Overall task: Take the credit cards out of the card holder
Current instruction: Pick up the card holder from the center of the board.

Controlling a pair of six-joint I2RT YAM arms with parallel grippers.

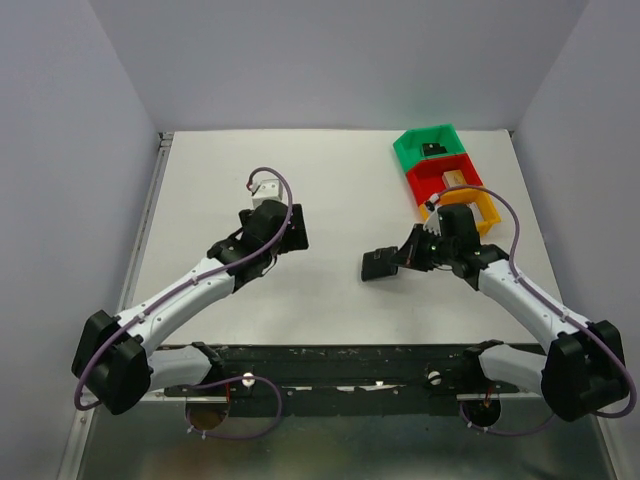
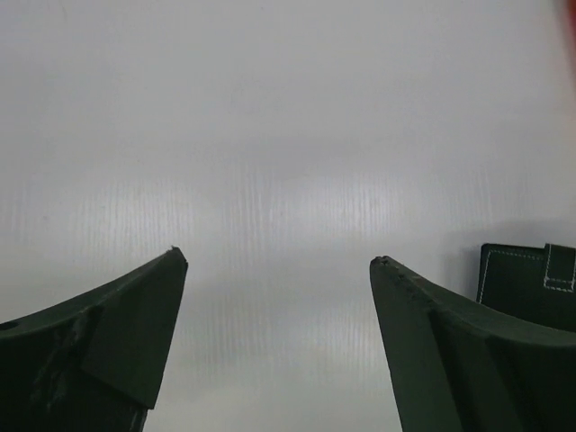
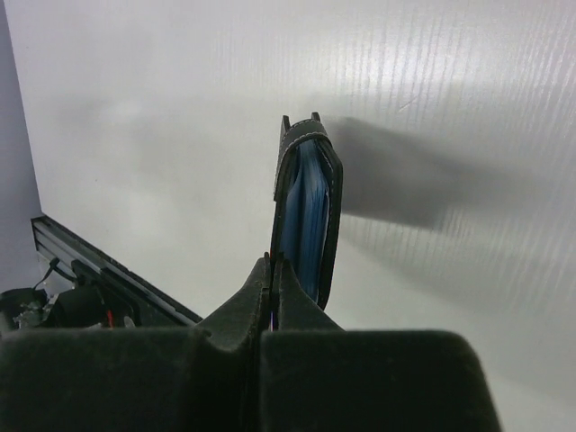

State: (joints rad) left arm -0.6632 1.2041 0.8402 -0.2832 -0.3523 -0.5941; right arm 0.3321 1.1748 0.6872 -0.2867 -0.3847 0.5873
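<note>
Two claws over the white desk, only one with anything in it. Right claw pressed together, pinching the card holder by its near edge. From the right wrist, seen edge-on: sticks straight out beyond the fingertips, black covers slightly parted, blue lining showing in the gap, a dark shadow thrown on the desk to its right. Cannot tell whether the far edge touches the desk or hangs just above it. From above, sits just left of the right claw, in the middle of the desk's near half, between the two arms and far nearer the right one. Left claw spread wide, holding nothing, bare desk between its fingers. From the left wrist, only a black stitched corner of the card holder with its strap tab, low at the right edge, outside the gap and beyond the right-hand finger. Green bin, red bin and orange bin in a row at the far right, behind the right claw.
</note>
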